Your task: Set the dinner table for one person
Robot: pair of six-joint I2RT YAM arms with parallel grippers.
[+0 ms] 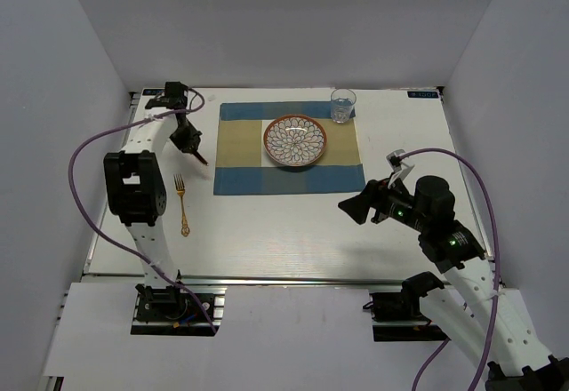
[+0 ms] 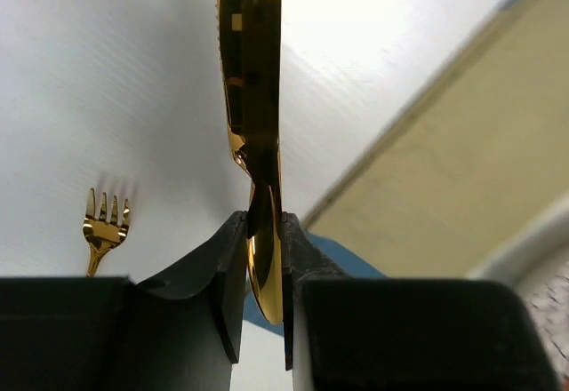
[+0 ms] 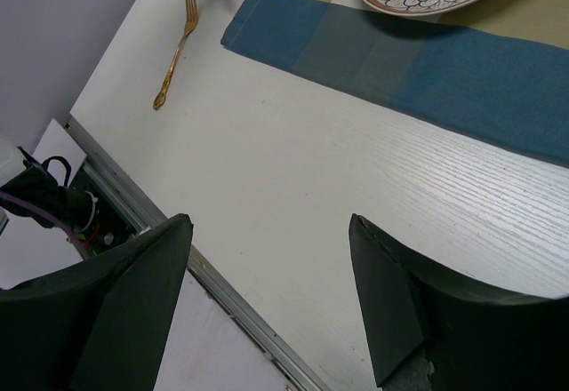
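Placemat (image 1: 240, 147) of blue and beige stripes is taken as the reference; it is laid flat on the far half of the dinner table (image 1: 293, 231). A patterned plate (image 1: 294, 139) is seated on the placemat, near its centre. A clear glass (image 1: 343, 105) is stood upright at the placemat's far right corner. A gold fork (image 1: 182, 203) is laid on bare tabletop left of the placemat, well apart from its edge, with the tines pointed away from the arm bases.

The left gripper (image 2: 264, 222) is held just off the placemat's left edge. Its jaws are clamped on a gold utensil (image 2: 253, 71) — probably a knife, though the blade shape is left uncertain by the close view. The right gripper (image 3: 268, 227) is positioned over bare tabletop near the placemat's near right corner — jaws spread wide, gripping nothing.
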